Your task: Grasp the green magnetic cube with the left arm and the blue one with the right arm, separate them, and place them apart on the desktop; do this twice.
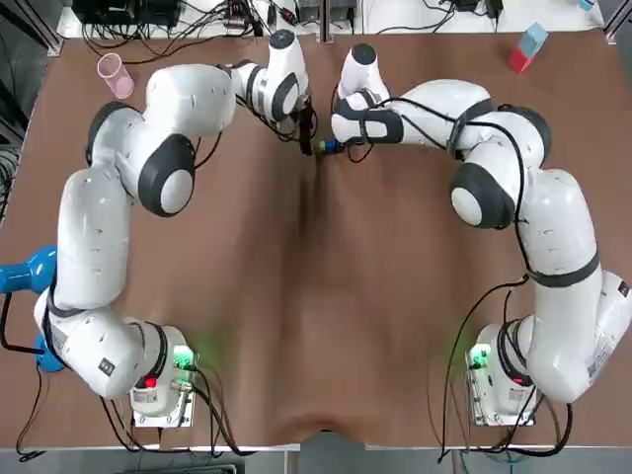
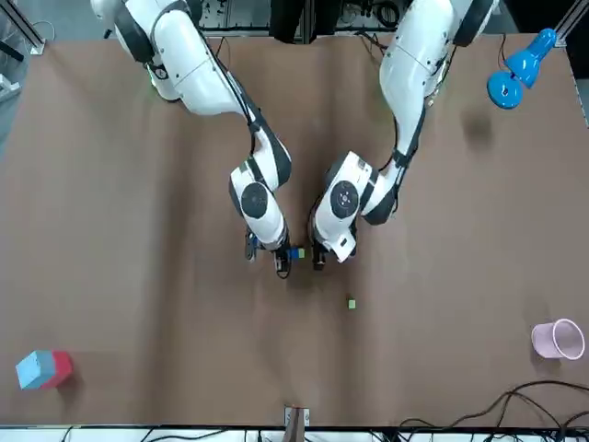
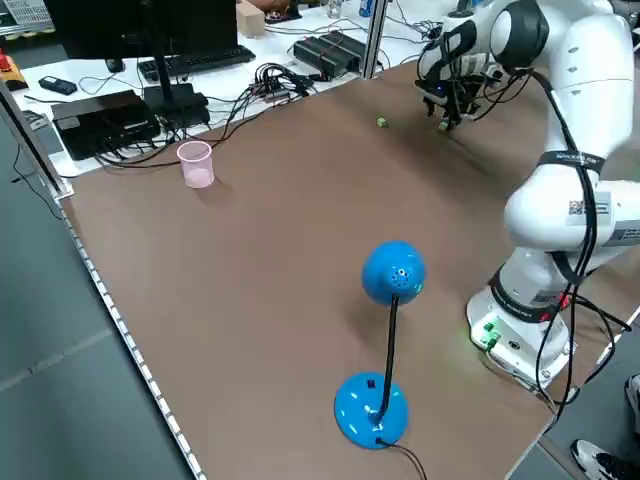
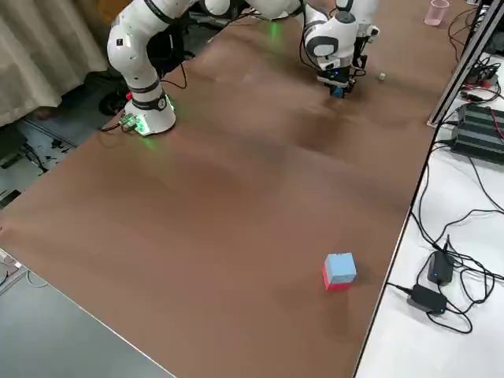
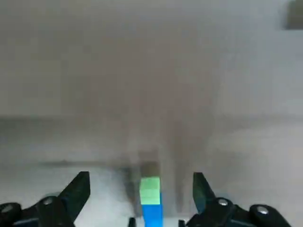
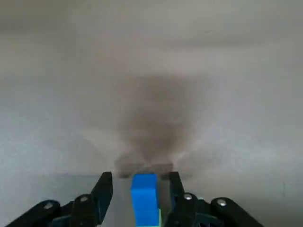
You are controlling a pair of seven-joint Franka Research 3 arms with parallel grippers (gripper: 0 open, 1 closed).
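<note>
The brown tabletop carries both arm bases at its near edge, with a blue round-headed desk lamp at the near left corner. Both arms reach to the far middle, where the tools meet over the joined pair.

The left tool is spread wide. Its fingers stand well clear on either side of the small green magnetic cube, which is stuck to the small blue magnetic cube.

The right tool is only narrowly open. It straddles the blue cube with a thin gap on each side.

Just beyond them, on the left arm's side, a second small green cube lies alone. A pink translucent plastic cup stands at the far left. A light-blue block on a red one sits at the far right.
</note>
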